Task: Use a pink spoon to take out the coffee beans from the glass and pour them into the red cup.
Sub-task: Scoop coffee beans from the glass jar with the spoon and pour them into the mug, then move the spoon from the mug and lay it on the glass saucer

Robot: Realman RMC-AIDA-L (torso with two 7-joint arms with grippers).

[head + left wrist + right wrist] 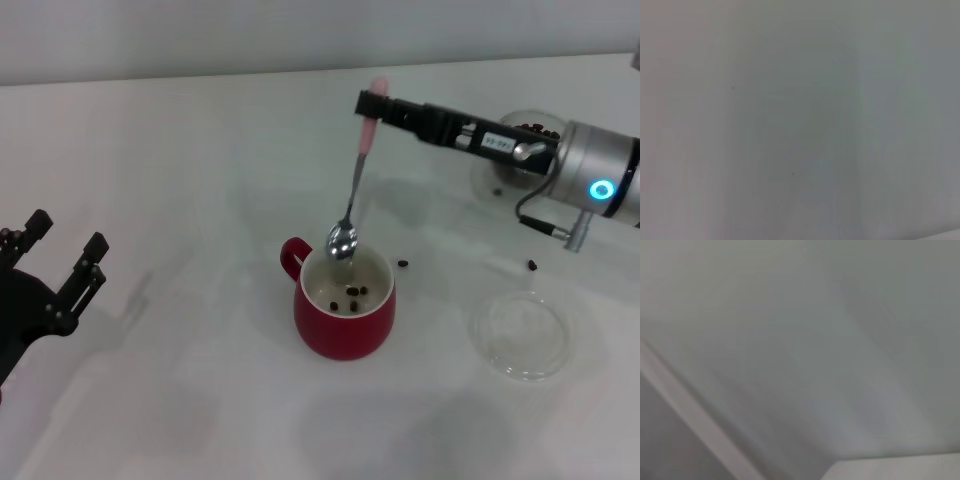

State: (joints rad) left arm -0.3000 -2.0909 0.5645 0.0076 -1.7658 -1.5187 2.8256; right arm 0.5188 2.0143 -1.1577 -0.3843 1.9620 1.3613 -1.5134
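Pink spoon (356,185): light, stiff, slick stem; right gripper (372,108) pinches the pink handle tip, bowl hanging over red cup (343,305). Left gripper (55,262) parked, fingers spread, empty.

The head camera looked forward and down from above onto the white table (180,150), taking in the red cup (343,320) at centre, the right arm reaching in from the right and the left gripper (50,275) at the left edge. Both wrist cameras faced only blank pale surface, sharing nothing recognisable with the head view.
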